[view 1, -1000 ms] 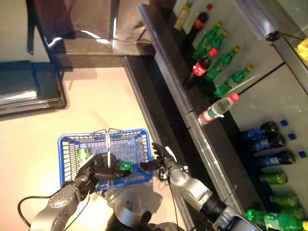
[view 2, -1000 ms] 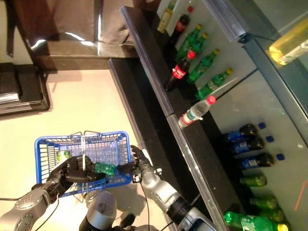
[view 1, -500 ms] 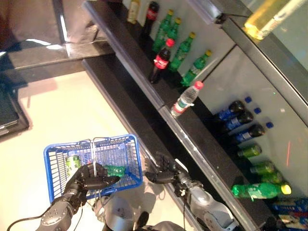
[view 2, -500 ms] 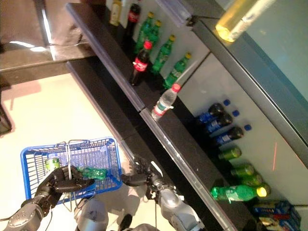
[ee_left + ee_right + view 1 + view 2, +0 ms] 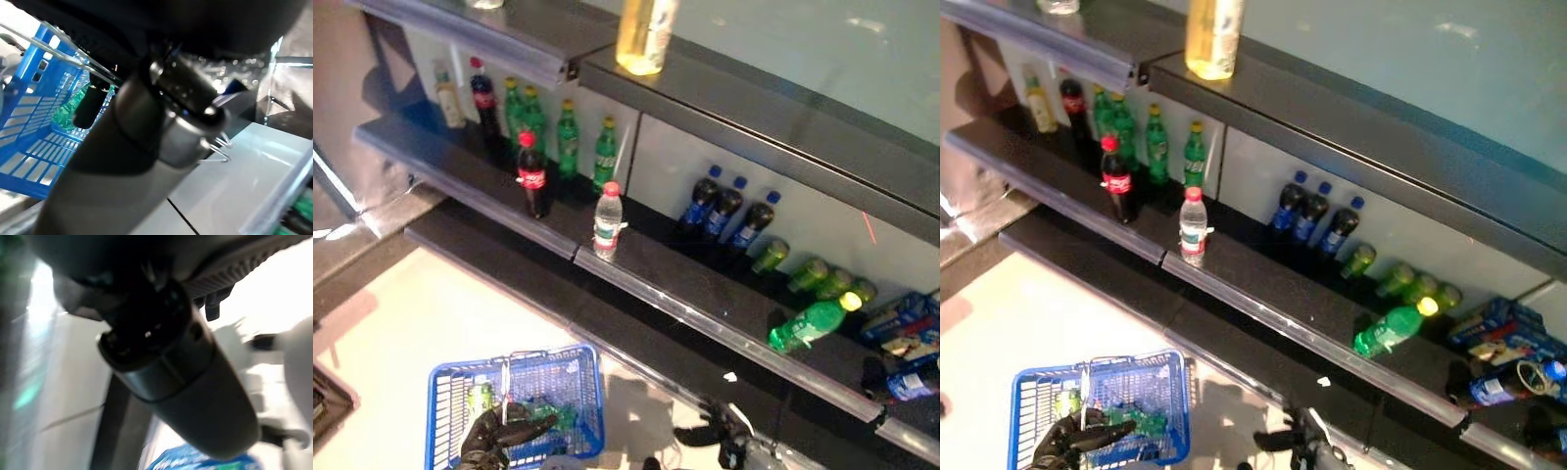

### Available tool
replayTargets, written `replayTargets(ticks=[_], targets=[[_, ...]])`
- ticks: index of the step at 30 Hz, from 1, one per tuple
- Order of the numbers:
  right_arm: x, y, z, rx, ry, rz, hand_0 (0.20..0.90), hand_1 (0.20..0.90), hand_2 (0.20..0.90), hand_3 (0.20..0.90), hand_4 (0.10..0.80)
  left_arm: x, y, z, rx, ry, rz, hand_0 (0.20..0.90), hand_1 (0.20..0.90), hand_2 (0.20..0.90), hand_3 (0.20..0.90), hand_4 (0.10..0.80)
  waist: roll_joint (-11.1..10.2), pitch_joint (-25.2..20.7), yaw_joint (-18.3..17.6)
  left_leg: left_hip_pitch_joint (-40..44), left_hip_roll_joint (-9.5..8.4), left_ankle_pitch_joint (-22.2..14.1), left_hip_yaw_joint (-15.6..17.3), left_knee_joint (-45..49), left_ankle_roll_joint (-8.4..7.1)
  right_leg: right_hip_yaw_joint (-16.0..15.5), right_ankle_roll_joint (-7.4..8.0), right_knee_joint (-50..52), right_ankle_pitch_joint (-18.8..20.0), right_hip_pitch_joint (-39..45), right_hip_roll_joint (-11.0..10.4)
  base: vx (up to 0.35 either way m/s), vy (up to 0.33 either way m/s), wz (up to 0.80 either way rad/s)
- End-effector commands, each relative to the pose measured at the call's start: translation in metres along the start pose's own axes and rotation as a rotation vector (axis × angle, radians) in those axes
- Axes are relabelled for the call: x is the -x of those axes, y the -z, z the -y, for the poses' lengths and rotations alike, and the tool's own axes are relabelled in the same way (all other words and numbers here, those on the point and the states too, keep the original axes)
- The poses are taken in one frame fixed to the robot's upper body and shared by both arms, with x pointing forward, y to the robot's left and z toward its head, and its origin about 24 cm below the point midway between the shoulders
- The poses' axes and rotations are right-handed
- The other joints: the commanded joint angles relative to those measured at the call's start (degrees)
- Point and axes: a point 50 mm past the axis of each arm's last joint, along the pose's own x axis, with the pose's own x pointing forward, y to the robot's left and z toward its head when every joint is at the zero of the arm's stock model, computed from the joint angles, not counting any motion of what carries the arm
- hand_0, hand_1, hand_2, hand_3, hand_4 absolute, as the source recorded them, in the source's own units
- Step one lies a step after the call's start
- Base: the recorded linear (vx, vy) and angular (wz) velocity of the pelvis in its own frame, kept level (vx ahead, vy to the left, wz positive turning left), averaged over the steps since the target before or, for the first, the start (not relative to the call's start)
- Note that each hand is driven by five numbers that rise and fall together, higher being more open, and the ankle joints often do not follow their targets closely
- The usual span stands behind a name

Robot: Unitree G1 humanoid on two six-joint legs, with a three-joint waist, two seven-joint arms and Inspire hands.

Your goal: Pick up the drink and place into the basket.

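The blue basket [image 5: 592, 392] hangs at the lower left, held up by its thin wire handles [image 5: 506, 377]. My left hand [image 5: 492, 441] is shut on them. A green bottle [image 5: 550, 415] and a green can [image 5: 480, 397] lie inside the basket. The left wrist view shows the basket's wall [image 5: 27, 129] and the green bottle [image 5: 66, 110]. My right hand [image 5: 713, 431] is at the bottom edge, right of the basket and apart from it, with its fingers spread and nothing in it.
A dark shelf [image 5: 705, 284] runs across in front. On it stand a cola bottle [image 5: 532, 176], a water bottle [image 5: 607, 220], green bottles [image 5: 568, 132] and dark blue-capped bottles [image 5: 724, 211]. A green bottle [image 5: 808, 325] stands near the front edge. A yellow drink [image 5: 644, 34] stands on the upper shelf.
The camera has swung up toward the shelves. My right hand has drawn away from the basket's side to the right. The green bottle stays in the basket.
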Motion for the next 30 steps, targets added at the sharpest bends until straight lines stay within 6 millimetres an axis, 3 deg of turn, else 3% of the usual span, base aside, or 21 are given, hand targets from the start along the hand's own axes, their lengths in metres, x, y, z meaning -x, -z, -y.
replayTargets(ticks=[1,3,5,9,15,16,17,18,19,20,24,25,30], targets=[[-0.006,-0.01,0.016,0.011,0.082,0.025,0.9,0.9,0.9,0.9,0.8,-0.009,-0.06,0.037,0.14,0.125,0.323,0.3,0.3,0.3,0.2,0.1,2.6,-2.7,-0.7,-1.1,-0.81,-3.6,1.4,3.5,3.7,-0.6,1.88,2.9,2.6,-1.8,-2.0,-0.037,0.084,-0.38],[-0.01,0.011,0.023,0.018,0.143,-0.058,0.9,0.9,0.9,0.9,0.8,-0.012,-0.047,0.041,0.165,0.132,0.266,0.3,0.3,0.3,0.2,0.1,3.0,-3.1,-1.7,-0.7,-1.1,-4.9,2.4,4.4,4.14,1.0,2.09,2.9,2.8,-2.1,-2.5,-0.052,0.123,-0.37],[-0.01,0.016,0.025,0.003,0.173,-0.099,0.9,0.9,0.9,0.9,0.8,-0.013,-0.044,0.044,0.152,0.143,0.251,0.3,0.3,0.3,0.2,0.1,3.2,-3.2,-1.9,-0.6,-1.2,-5.2,2.8,4.7,4.25,1.5,2.2,2.9,2.9,-2.2,-2.6,-0.038,0.114,-0.3],[-0.005,0.057,0.036,-0.063,0.28,-0.245,0.9,0.9,0.9,0.9,0.8,-0.017,-0.026,0.052,0.114,0.135,0.189,0.3,0.3,0.3,0.2,0.1,3.7,-3.0,-4.5,0.0,-2.4,-8.3,5.5,7.9,5.32,4.8,2.99,3.6,3.7,-3.1,-3.9,-0.017,0.165,-0.33],[0.005,0.083,0.049,-0.224,0.383,-0.283,0.9,0.9,0.9,0.9,0.8,-0.021,0.007,0.032,-0.001,0.009,0.057,0.3,0.3,0.3,0.2,0.1,3.7,-2.3,-8.3,1.4,-3.5,-9.7,9.7,7.9,5.76,7.1,5.59,1.8,8.1,-6.1,-5.8,-0.01,0.091,-0.41],[0.007,0.087,0.053,-0.259,0.399,-0.292,0.9,0.9,0.9,0.9,0.8,-0.019,0.015,0.025,-0.027,-0.028,0.023,0.3,0.3,0.3,0.2,0.1,3.7,-1.9,-9.1,2.1,-3.32,-9.8,11.3,7.0,5.52,6.3,6.38,0.7,9.7,-7.0,-6.0,-0.098,0.016,-0.75],[0.008,0.091,0.057,-0.304,0.409,-0.298,0.9,0.9,0.9,0.9,0.8,-0.016,0.026,0.01,-0.021,-0.105,-0.018,0.3,0.3,0.3,0.2,0.1,3.7,-1.6,-9.8,2.9,-2.82,-9.0,14.4,5.3,4.92,3.5,7.44,0.7,11.8,-9.5,-6.4,-0.102,0.003,-0.77],[0.008,0.09,0.057,-0.304,0.408,-0.3,0.9,0.9,0.9,0.9,0.8,-0.015,0.027,0.008,-0.016,-0.117,-0.023,0.3,0.3,0.3,0.2,0.1,3.6,-1.7,-9.8,2.8,-2.77,-8.7,14.9,5.0,4.77,3.0,7.52,0.9,12.3,-10.2,-6.5,-0.18,-0.016,-1.24],[0.007,0.089,0.059,-0.282,0.399,-0.308,0.9,0.9,0.9,0.9,0.8,-0.01,0.036,-0.006,0.032,-0.202,-0.061,0.3,0.3,0.3,0.2,0.1,3.7,-1.4,-9.4,3.7,-2.16,-7.4,19.2,2.8,4.37,-2.8,8.14,3.5,12.9,-11.7,-6.7,-0.196,-0.023,-1.32],[0.006,0.088,0.06,-0.281,0.392,-0.31,0.9,0.9,0.9,0.9,0.8,-0.008,0.039,-0.013,0.043,-0.231,-0.072,0.3,0.3,0.3,0.2,0.1,3.7,-1.4,-8.9,3.7,-1.93,-6.8,21.4,2.4,4.49,-5.1,8.04,5.5,12.6,-11.9,-6.9,-0.238,-0.03,-1.56],[0.007,0.092,0.059,-0.429,0.408,-0.353,0.9,0.9,0.9,0.9,0.8,-0.008,0.042,-0.017,0.045,-0.27,-0.078,0.3,0.3,0.3,0.2,0.1,4.1,-2.2,-7.8,1.2,-1.7,-6.3,23.5,3.9,6.38,-6.2,5.9,13.3,8.4,-11.5,-5.6,-0.215,-0.052,-1.19],[0.006,0.092,0.057,-0.457,0.41,-0.367,0.9,0.9,0.9,0.9,0.8,-0.008,0.043,-0.018,0.066,-0.291,-0.081,0.3,0.3,0.3,0.2,0.1,4.5,-2.4,-7.1,0.6,-1.24,-5.9,24.3,4.5,6.47,-8.0,4.94,15.0,7.0,-10.8,-5.5,-0.172,-0.055,-0.49],[0.001,0.085,0.052,-0.423,0.392,-0.369,0.9,0.9,0.9,0.9,0.8,-0.006,0.046,-0.019,0.141,-0.358,-0.088,0.3,0.3,0.3,0.2,0.1,4.5,-3.6,-4.4,0.8,0.15,-6.2,26.9,5.4,5.3,-14.7,3.33,11.2,2.0,-5.1,-5.7,-0.145,-0.15,-0.76]])
